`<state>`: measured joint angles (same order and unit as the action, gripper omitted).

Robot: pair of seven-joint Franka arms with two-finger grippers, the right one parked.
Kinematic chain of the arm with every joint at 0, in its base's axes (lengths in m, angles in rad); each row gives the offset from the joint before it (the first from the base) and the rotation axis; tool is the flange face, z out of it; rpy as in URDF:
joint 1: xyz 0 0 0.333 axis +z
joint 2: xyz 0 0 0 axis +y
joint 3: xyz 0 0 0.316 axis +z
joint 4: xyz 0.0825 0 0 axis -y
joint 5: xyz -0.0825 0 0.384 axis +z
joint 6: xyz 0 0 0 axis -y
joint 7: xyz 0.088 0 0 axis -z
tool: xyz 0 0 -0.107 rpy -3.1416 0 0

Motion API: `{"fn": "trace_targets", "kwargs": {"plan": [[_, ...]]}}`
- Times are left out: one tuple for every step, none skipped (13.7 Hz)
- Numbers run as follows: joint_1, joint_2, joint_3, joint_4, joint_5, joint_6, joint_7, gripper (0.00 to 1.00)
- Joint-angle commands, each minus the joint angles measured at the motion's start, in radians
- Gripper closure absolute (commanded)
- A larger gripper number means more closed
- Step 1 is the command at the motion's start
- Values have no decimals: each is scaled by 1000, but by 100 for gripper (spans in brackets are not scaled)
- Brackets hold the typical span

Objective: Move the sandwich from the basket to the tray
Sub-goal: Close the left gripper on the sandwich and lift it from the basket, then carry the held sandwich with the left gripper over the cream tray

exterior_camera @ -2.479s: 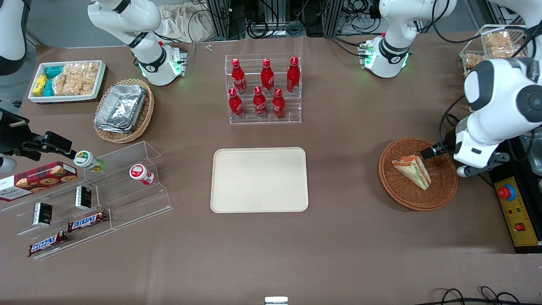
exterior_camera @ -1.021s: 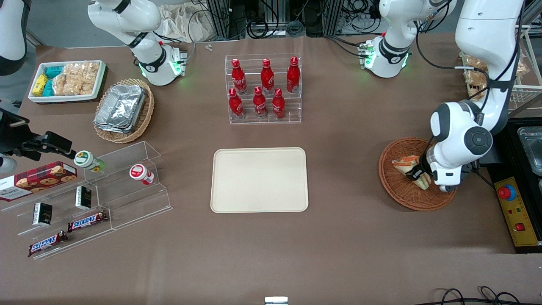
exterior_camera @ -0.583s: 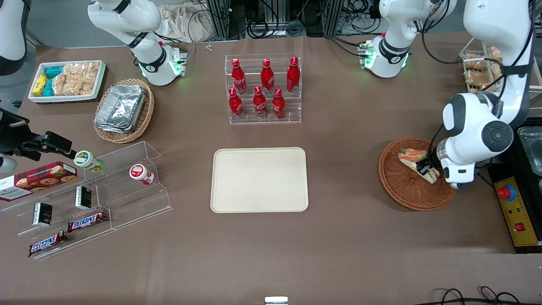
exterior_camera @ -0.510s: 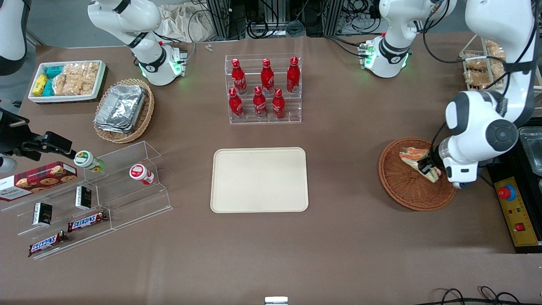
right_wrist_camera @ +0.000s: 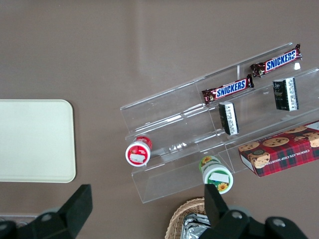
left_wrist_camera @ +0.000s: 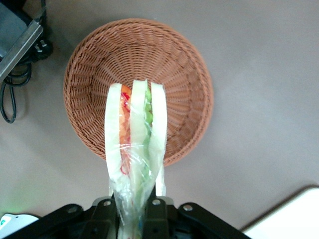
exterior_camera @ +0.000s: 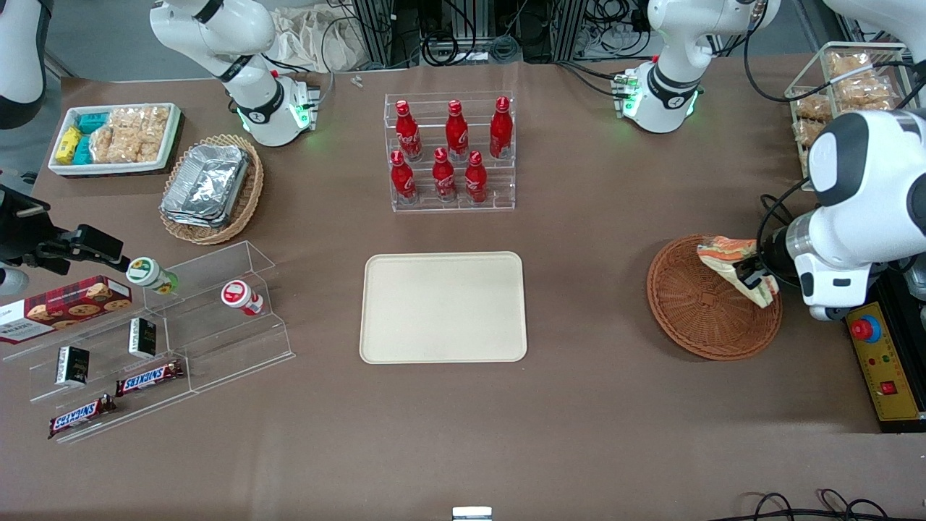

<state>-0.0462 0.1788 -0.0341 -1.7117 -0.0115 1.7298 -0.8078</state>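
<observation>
Up front, front view: gripper (exterior_camera: 749, 277) clamped on the sandwich (exterior_camera: 732, 259), holding it in the air above the basket (exterior_camera: 694, 311), over the part of the rim nearest the working arm's end of the table. Sandwich clear of the weave, tilted. Tray (exterior_camera: 443, 307) sits bare in mid-table, well apart from the basket, toward the parked arm's end. Rack of red bottles (exterior_camera: 448, 152) stands farther from the camera than the tray.

Left wrist view: sandwich (left_wrist_camera: 134, 149) hangs point-first in the gripper (left_wrist_camera: 130, 219), three white bread slices fanned out, orange and green filling between, clear wrap bunched at the grip. Basket (left_wrist_camera: 174, 74) lies beneath with nothing in it. A tray corner (left_wrist_camera: 294, 214) shows.

Right wrist view: tray (right_wrist_camera: 35, 139) edge visible; sandwich and basket out of frame.
</observation>
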Motion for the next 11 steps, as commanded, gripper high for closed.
{"fn": "trace_targets", "kwargs": {"plan": [[-1, 21, -45, 76, -16, -55, 5, 79], [-1, 24, -91, 80, -10, -58, 9, 79], [-1, 27, -121, 80, -11, -58, 6, 79], [-6, 43, -159, 83, -7, -52, -7, 77], [-20, 65, -202, 104, 4, -49, -8, 66], [-40, 102, -223, 141, 13, -49, -16, 62], [-73, 128, -230, 165, 9, -49, -30, 62], [-116, 149, -231, 175, 7, -47, -59, 63], [-167, 171, -233, 194, 10, -44, -95, 67], [-219, 209, -231, 236, 15, -39, -131, 69], [-251, 252, -231, 280, 30, -39, -149, 69]]}}
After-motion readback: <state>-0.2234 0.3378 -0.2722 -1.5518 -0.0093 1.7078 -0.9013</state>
